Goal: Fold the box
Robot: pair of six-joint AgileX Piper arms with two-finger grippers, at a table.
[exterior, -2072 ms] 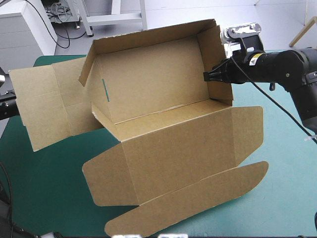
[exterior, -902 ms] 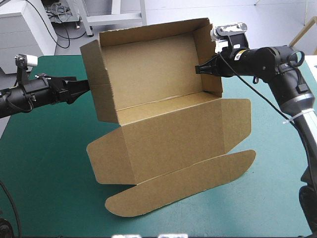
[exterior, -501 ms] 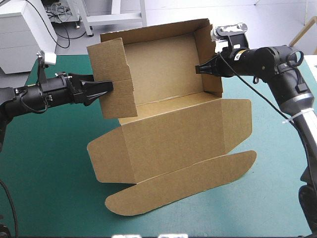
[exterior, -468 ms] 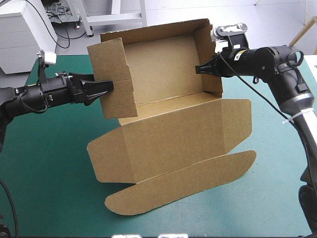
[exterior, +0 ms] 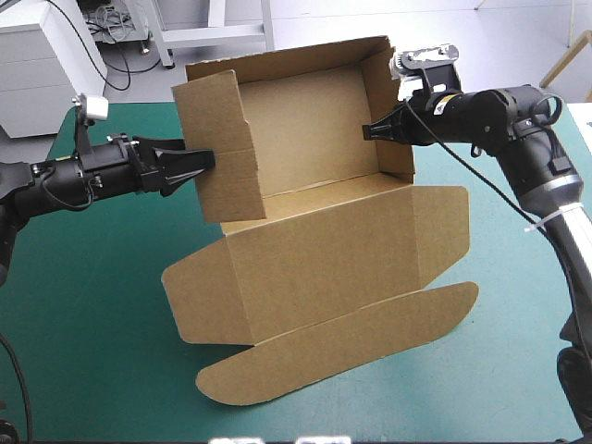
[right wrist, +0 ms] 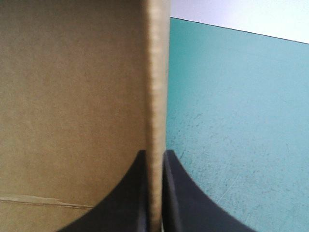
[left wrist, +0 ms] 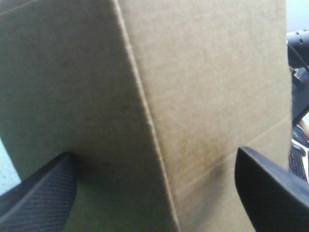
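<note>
The brown box (exterior: 324, 268) stands half formed on the teal-green cover, its back panel and both side walls raised. The front panel and the rounded lid flap (exterior: 342, 347) lie flat toward the near edge. My left gripper (exterior: 199, 159) is open, its fingertips against the outside of the left side flap (exterior: 222, 148), which angles in across the box's inside. In the left wrist view brown board (left wrist: 193, 72) fills the space ahead of that gripper (left wrist: 155, 152). My right gripper (exterior: 370, 132) is shut on the right wall (exterior: 393, 111), whose edge (right wrist: 157, 72) runs up from between this gripper's (right wrist: 155, 153) fingers.
Bare teal-green cover (exterior: 83, 324) lies to the box's left and front left, and more (exterior: 518, 305) to its right below my right arm. A white cabinet (exterior: 46, 55) stands beyond the table's far left corner.
My left gripper came in from the left and met the left side flap, which has swung inward across the box. My right gripper kept its hold on the right wall.
</note>
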